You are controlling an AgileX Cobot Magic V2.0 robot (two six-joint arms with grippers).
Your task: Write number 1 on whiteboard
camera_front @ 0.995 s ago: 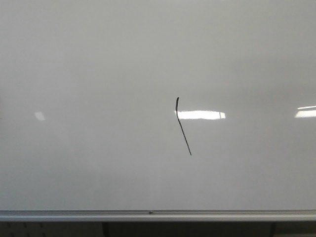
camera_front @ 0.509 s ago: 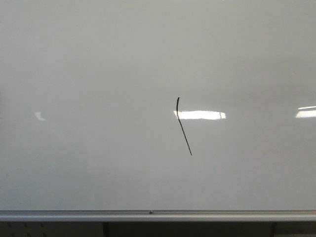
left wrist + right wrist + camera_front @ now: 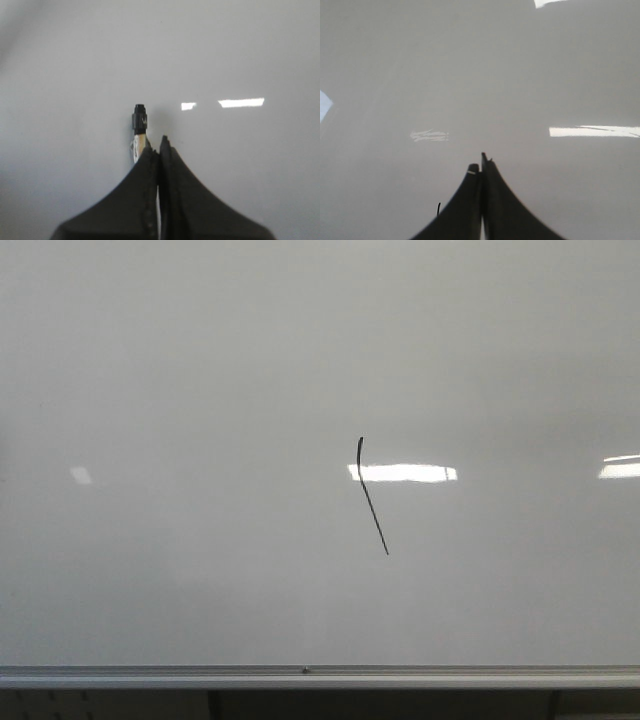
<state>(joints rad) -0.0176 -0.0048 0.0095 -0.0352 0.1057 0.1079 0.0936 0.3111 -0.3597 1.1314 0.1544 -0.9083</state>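
The whiteboard fills the front view, with its silver frame along the lower edge. The number 1 is a thin, slanted black stroke just right of centre, with a small hook at its top. No gripper shows in the front view. In the left wrist view my left gripper is shut on a marker, whose black end sticks out towards the board. In the right wrist view my right gripper is shut, with nothing at its fingertips. The top of the stroke shows beside it.
Bright rectangular light reflections lie on the board and at its right edge, with a faint one at the left. Dark space shows under the frame.
The stroke and the board look the same. Only the small faint reflection at the left changed shape slightly.
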